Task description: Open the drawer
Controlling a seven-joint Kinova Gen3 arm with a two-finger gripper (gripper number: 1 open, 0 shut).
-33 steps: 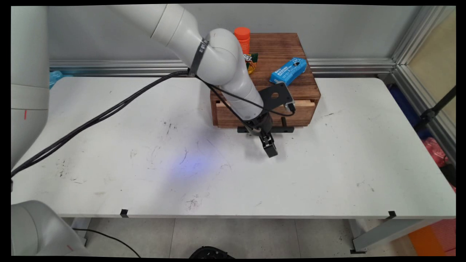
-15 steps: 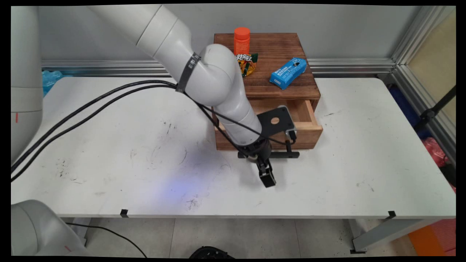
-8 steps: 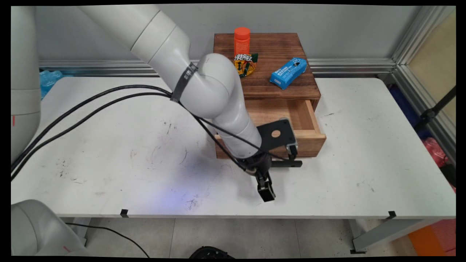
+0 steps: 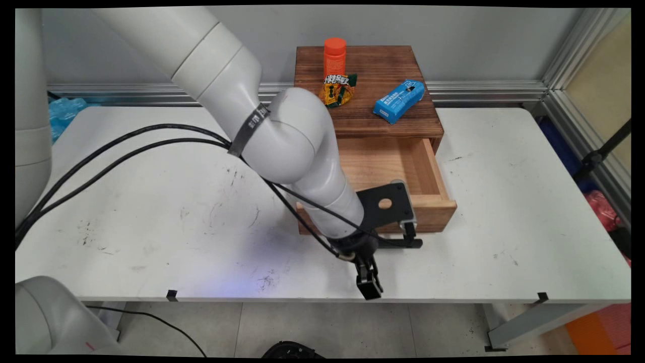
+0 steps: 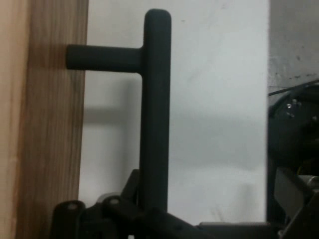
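My jaws are clamped on the black drawer handle [image 5: 154,114] at lower centre of the main view — its bar runs straight up the hand view, wooden drawer [image 4: 403,171] front to its left, pulled well open over the desk [image 4: 151,201].

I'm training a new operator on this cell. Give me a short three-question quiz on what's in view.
1. How many loose items sit on top of the brown wooden cabinet?
2. True or false: the cabinet's light wooden drawer is shut.
3. The end effector grips: A. the cabinet's top; B. the drawer's black bar handle; C. the drawer's side wall.

Key: 1. three; 2. false, it stands pulled out; 3. B.
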